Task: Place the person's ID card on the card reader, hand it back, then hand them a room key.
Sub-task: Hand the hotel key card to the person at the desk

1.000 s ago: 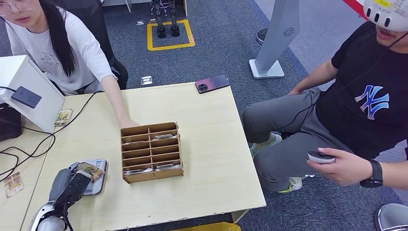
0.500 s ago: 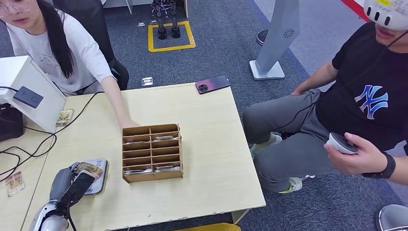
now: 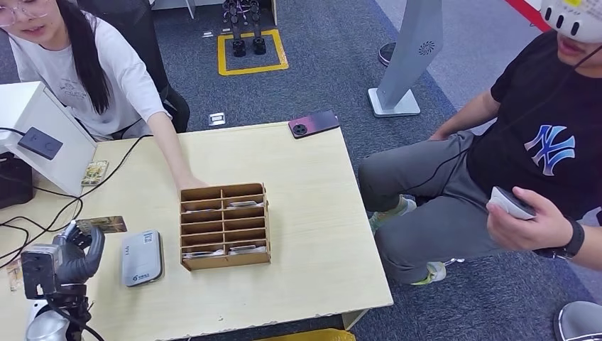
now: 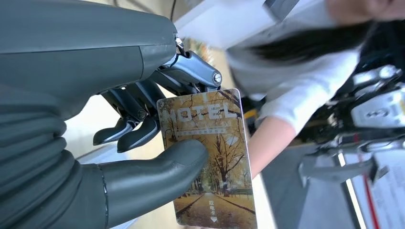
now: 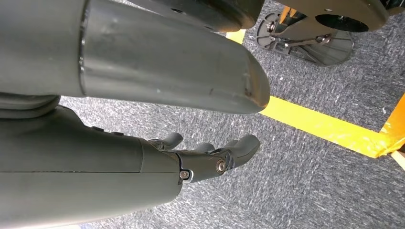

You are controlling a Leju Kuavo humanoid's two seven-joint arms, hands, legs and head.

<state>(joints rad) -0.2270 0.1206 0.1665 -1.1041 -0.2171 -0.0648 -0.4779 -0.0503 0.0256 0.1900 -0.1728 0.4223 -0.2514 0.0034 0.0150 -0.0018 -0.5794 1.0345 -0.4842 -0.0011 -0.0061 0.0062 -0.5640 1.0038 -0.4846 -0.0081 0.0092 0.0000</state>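
The left hand (image 3: 79, 245) is raised above the table's (image 3: 312, 234) left end, left of the wooden compartment box (image 3: 223, 224), pinching a card (image 3: 103, 224) between its thick grey thumb and darker fingers (image 4: 129, 134). In the left wrist view the card (image 4: 210, 157) is a glossy rectangle with rounded corners, printed "HOTEL" over an autumn avenue of yellow trees; the thumb lies across its face. A grey, rounded-corner card reader (image 3: 140, 256) lies flat on the pale wood-grain tabletop between the hand and the box, apart from the card. The box is thin brown board, divided into two columns of shallow slots, several holding cards. A person's hand (image 3: 186, 182) rests at its far left corner. The right hand (image 5: 210, 157) hangs over grey carpet, fingers loosely extended and apart, holding nothing.
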